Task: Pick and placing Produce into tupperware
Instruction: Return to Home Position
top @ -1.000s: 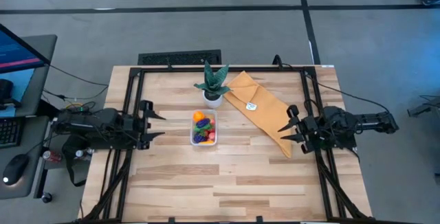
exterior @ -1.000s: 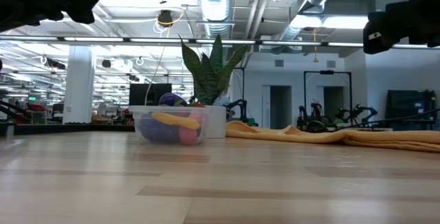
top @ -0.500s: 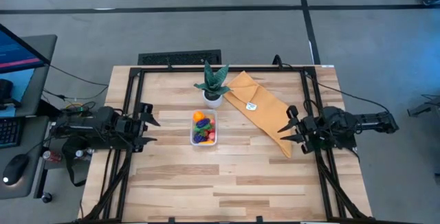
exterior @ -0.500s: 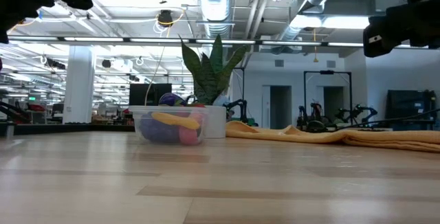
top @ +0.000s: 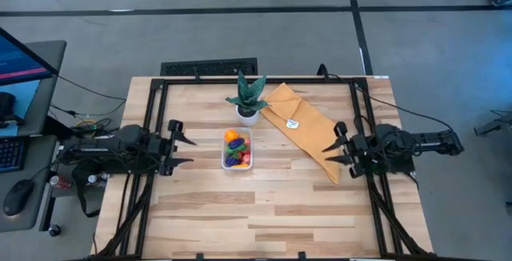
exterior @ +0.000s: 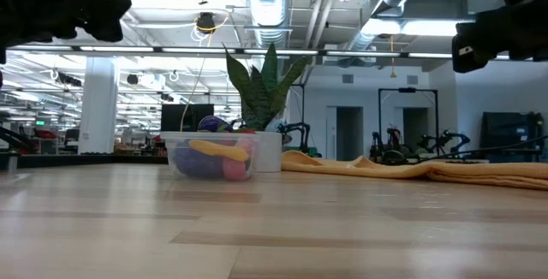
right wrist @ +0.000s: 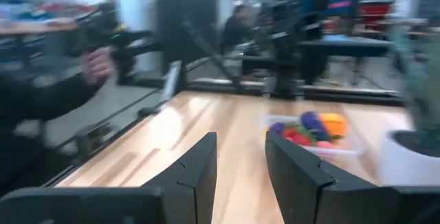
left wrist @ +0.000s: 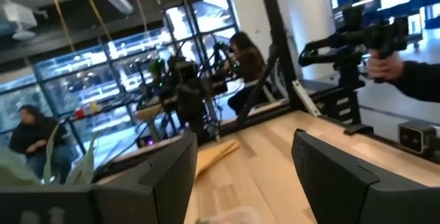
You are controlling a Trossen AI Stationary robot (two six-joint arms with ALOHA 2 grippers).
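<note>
The clear tupperware [top: 237,149] stands at the table's middle and holds several toy produce pieces, purple, orange, yellow, red and pink [exterior: 212,157]. It also shows in the right wrist view [right wrist: 313,131]. My left gripper [top: 182,142] hovers open to the left of the tupperware, above the table, pointing at it. My right gripper [top: 330,145] hovers open to the right, over the edge of the mustard cloth [top: 300,125], also pointing toward the tupperware. Neither gripper holds anything.
A green-leafed plant in a white pot [top: 248,99] stands just behind the tupperware. The mustard cloth lies from the pot toward the right arm. Bare wood lies in front of the tupperware [top: 256,213]. People show in the room beyond the table [left wrist: 247,59].
My left gripper has drawn back a little toward the table's left edge and risen, then come back toward the tupperware and levelled. It is open throughout. The tupperware and the produce have not moved.
</note>
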